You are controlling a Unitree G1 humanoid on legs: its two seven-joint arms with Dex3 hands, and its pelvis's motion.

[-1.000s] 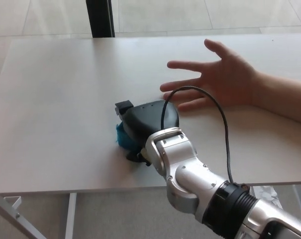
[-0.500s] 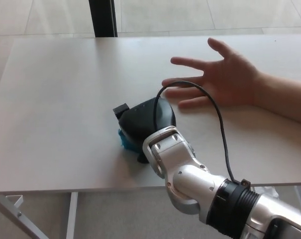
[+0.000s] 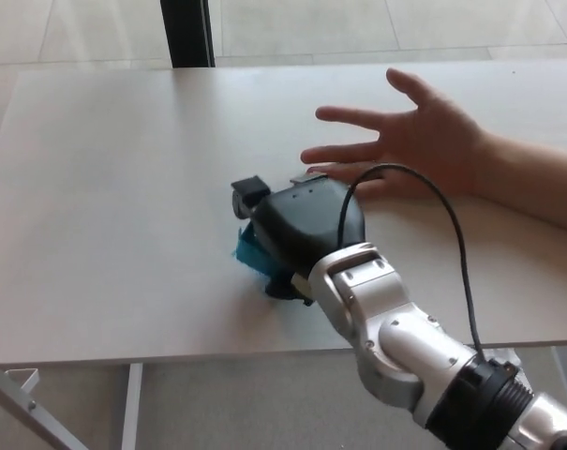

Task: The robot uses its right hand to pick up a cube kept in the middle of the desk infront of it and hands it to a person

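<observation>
My right hand (image 3: 297,230) lies low over the middle of the white desk (image 3: 105,187), its black fingers curled around a teal cube (image 3: 248,253). Only a teal sliver of the cube shows at the hand's left edge; the rest is hidden under the palm. The cube looks slightly raised off the desk top. A person's open hand (image 3: 419,141) rests palm up just behind and to the right of my hand, almost touching it. My silver forearm (image 3: 395,337) runs in from the lower right with a black cable looping over it.
The desk's front edge (image 3: 171,352) runs close below my hand. A dark post (image 3: 187,33) stands behind the desk at the back. The person's forearm (image 3: 536,187) crosses the desk's right side.
My right hand has moved to the right and a little back with the cube, closer to the person's open palm. The person's hand has stayed about where it was.
</observation>
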